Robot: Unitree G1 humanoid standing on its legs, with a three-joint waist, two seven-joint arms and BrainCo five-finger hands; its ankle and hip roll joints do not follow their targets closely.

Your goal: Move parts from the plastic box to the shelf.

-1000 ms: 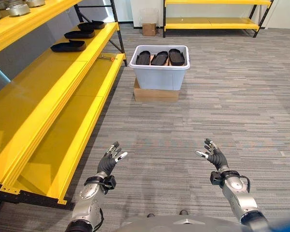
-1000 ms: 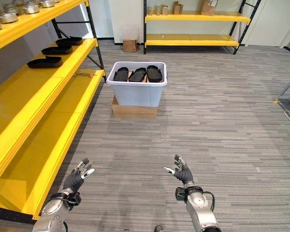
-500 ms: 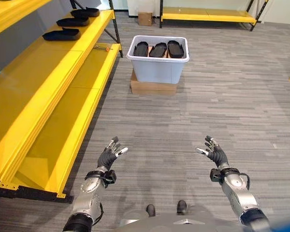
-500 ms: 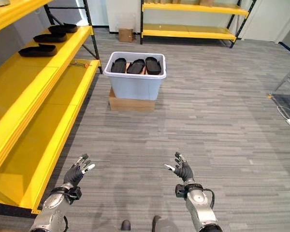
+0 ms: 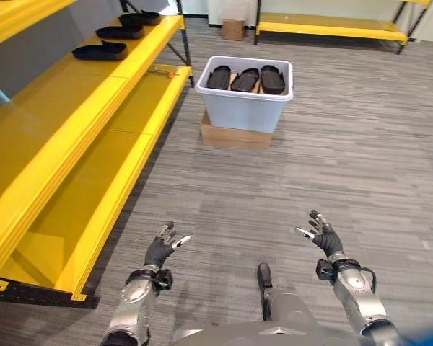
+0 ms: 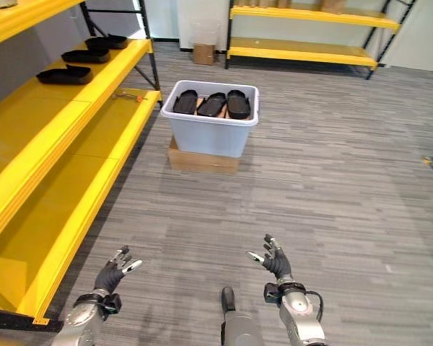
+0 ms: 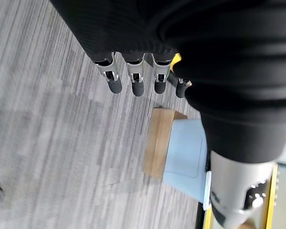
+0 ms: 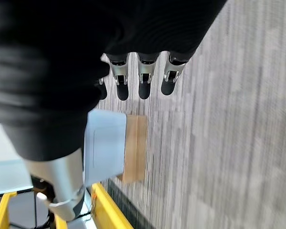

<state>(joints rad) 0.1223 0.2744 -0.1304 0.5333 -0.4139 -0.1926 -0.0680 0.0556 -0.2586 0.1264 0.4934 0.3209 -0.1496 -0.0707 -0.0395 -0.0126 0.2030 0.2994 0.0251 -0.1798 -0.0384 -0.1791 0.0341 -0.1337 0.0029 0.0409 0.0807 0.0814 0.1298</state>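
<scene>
With both the left hand (image 5: 161, 249) and right hand (image 5: 322, 236) empty, fingers spread, well short of the plastic box (image 5: 247, 108) holding three black parts (image 5: 245, 78), a misjudged approach risked knocking it off its cardboard base (image 5: 233, 138) beside the shelf (image 5: 94, 122).

We see grey striped carpet (image 5: 332, 166) across the frame, a second yellow rack (image 6: 314, 50) along the far wall at the top, and a small cardboard box (image 6: 203, 53) beside it.

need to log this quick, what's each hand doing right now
Left hand: open, fingers relaxed, holding nothing.
Right hand: open, fingers relaxed, holding nothing.
</scene>
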